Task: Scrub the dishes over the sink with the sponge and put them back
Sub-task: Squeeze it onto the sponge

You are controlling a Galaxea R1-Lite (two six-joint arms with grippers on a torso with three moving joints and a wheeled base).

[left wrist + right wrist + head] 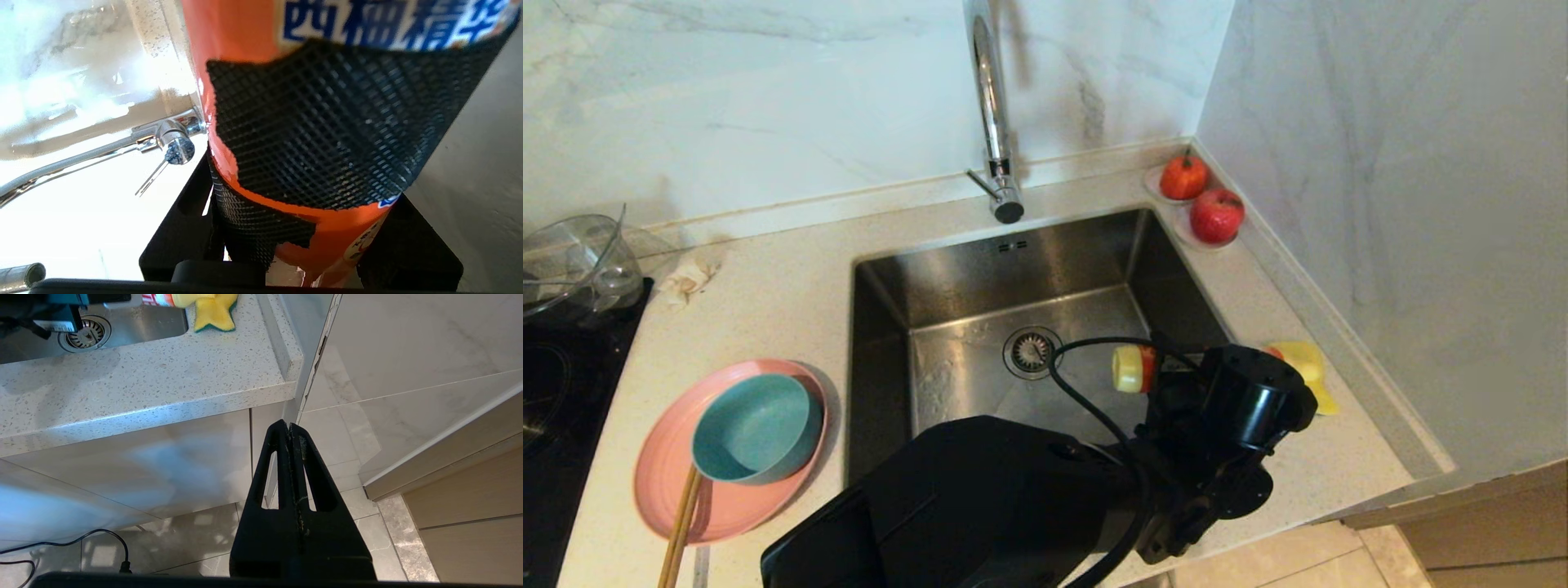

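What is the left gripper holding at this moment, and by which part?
An orange detergent bottle, gripped around its body by the left gripper.

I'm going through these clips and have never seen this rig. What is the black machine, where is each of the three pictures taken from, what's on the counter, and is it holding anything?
It is a two-armed robot. One picture looks down from its head; the others come from cameras on each wrist. The left gripper reaches across the sink, shut on an orange detergent bottle with a yellow cap, lying sideways. The right gripper hangs shut and empty below counter level. On the counter: a pink plate with a teal bowl and chopsticks, a yellow sponge, and two red fruits.
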